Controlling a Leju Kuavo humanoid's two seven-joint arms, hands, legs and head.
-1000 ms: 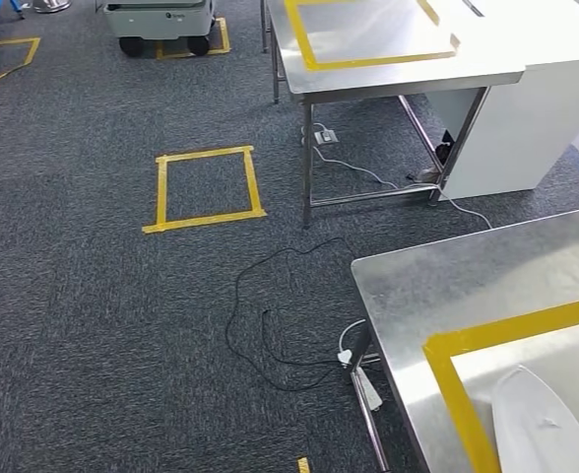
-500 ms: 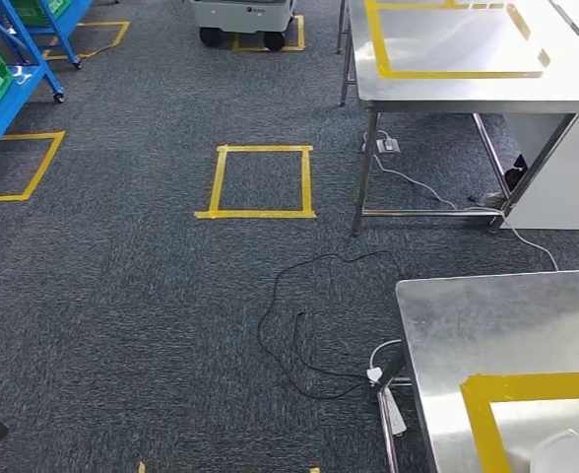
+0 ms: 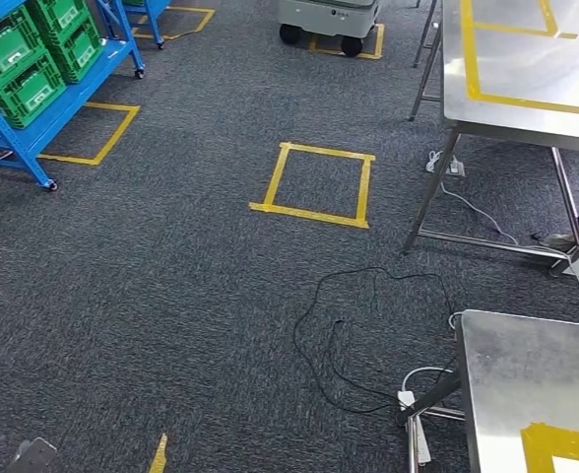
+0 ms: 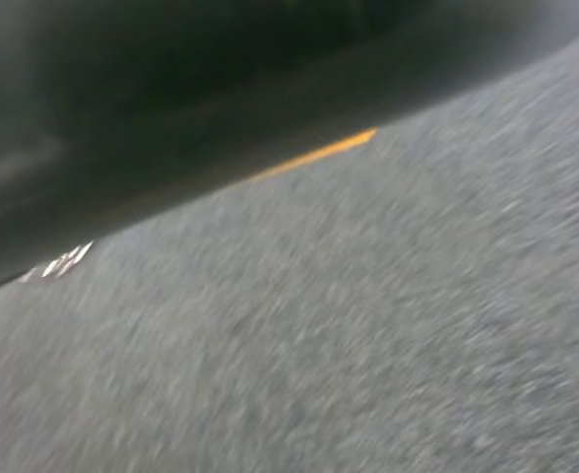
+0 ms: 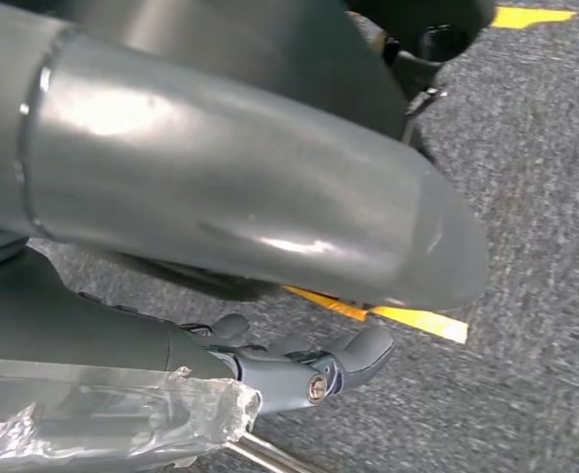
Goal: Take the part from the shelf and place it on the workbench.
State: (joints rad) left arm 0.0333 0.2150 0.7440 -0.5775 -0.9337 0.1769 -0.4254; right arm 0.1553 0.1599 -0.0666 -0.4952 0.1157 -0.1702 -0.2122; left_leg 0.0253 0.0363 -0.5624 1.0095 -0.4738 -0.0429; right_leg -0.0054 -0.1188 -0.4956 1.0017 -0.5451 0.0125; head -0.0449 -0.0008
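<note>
Swinging left since a second ago, the head camera has carried the whole scene rightward. The white curved part that lay inside the tape frame on the near workbench (image 3: 524,374) has slid past the picture's edge. A blue shelf (image 3: 19,148) stacked with green crates (image 3: 27,59) has come in at ten o'clock. The workbench corner sits at four o'clock, with a scrap of its yellow frame (image 3: 561,443) at five.

The next part presumably waits in those crates, too far off to make out. Judged from the earlier white shell, such a part should be light, stiff and smooth, so somewhat slippery. It is best taken across a rim or narrow edge, not its broad face.

The head view gives the room: a taped yellow square (image 3: 315,184) on the carpet at twelve o'clock and a loose black cable (image 3: 360,325) near the workbench leg.

The right wrist view adds the right hand (image 5: 301,370), hanging above the carpet. Its thumb is stretched out, and it appears to hold nothing. The left wrist view is streaked carpet (image 4: 383,325), so I cannot tell how the left hand lies.
</note>
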